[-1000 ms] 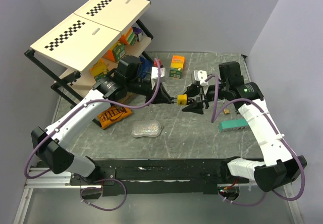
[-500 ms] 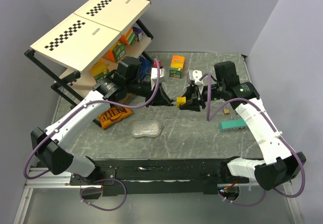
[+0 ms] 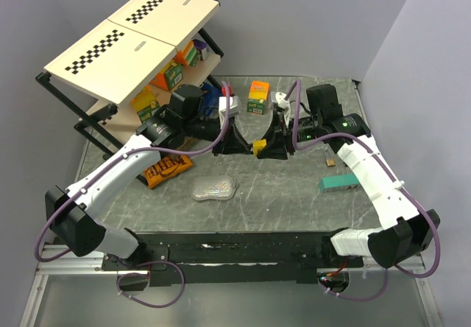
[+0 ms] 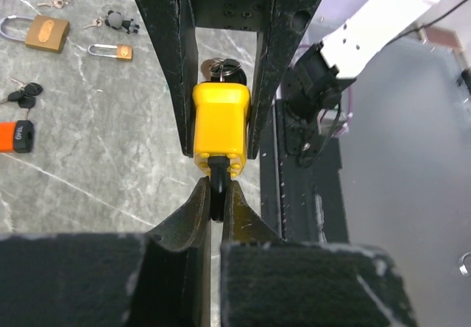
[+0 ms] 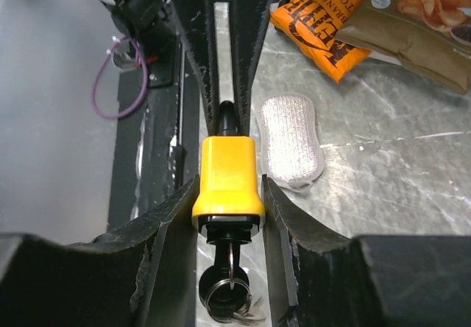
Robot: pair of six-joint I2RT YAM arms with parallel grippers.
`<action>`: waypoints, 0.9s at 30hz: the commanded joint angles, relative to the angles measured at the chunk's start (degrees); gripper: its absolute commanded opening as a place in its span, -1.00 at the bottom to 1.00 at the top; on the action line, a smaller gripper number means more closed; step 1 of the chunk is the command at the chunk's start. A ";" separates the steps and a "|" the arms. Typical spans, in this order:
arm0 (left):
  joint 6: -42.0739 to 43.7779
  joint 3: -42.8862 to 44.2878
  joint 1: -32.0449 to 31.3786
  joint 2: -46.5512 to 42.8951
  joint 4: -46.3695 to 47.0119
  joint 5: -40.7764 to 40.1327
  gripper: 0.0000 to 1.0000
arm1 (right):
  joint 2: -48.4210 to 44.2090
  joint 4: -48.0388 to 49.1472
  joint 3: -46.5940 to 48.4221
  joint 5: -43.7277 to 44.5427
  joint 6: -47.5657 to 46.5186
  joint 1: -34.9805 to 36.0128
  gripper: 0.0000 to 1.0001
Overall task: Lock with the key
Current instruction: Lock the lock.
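Note:
A yellow padlock [image 3: 259, 147] hangs in the air between my two grippers, above the middle of the table. My left gripper [image 3: 246, 146] is shut on its black shackle [image 4: 217, 194]; my own fingers [image 4: 215, 187] pinch it from both sides. My right gripper [image 3: 271, 144] is shut on the yellow body [image 5: 228, 176], one finger on each side [image 5: 229, 185]. A black-headed key [image 5: 229, 283] with a ring of spare keys sits in the keyhole at the end facing the right wrist. The ring also shows behind the body in the left wrist view [image 4: 221, 68].
On the table lie a silver sponge [image 3: 213, 188], an orange snack bag [image 3: 165, 169], a teal box [image 3: 340, 183] and an orange-green box [image 3: 257, 95]. A shelf rack [image 3: 132, 47] stands at the back left. Other padlocks [image 4: 44, 32] and keys [image 4: 26, 91] lie near the right arm.
My right arm has swung left and rolled its wrist, with the padlock staying between both grippers. The left arm has barely moved.

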 commanded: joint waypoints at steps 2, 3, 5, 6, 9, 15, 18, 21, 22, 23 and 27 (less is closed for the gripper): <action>-7.26 -0.53 -5.84 1.31 20.17 4.09 -0.98 | 0.84 18.50 0.49 -8.07 9.65 6.05 -1.00; -8.31 -0.71 -5.93 1.49 20.18 4.01 -0.98 | 1.02 19.12 0.23 -8.07 10.09 6.23 -1.00; -9.19 -1.15 -5.93 1.84 22.99 3.66 -0.98 | 1.11 20.35 -0.21 -8.07 10.88 6.41 -1.00; -9.46 -1.24 -5.93 2.02 22.91 3.57 -0.98 | 1.11 20.18 -0.21 -8.15 10.88 6.41 -1.00; -8.15 -0.80 -5.49 1.76 19.76 3.48 -0.98 | 1.54 13.78 1.54 -7.89 5.64 5.97 -1.00; -4.20 -2.38 -2.07 -0.35 13.87 3.65 -0.98 | 1.63 -0.53 4.45 -8.07 -4.21 -2.02 -0.18; 1.77 -1.86 -1.10 -0.70 7.54 3.22 -0.98 | 1.02 -8.17 5.94 -6.84 -10.36 -6.15 0.19; 7.05 -1.15 -0.74 -0.44 1.56 2.86 -0.98 | 0.75 -13.20 7.61 -5.09 -16.07 -9.22 0.32; 8.02 -0.81 -0.66 -0.18 -0.54 2.86 -0.98 | 0.93 -16.09 7.96 -4.64 -17.41 -9.76 0.32; 9.59 -0.63 -0.74 0.09 -1.26 2.69 -0.98 | 1.10 -17.86 8.83 -4.20 -18.81 -10.20 0.32; 11.19 -0.01 -0.74 0.88 -2.67 3.04 -0.98 | 1.54 -23.15 9.72 -1.39 -24.62 -10.56 0.23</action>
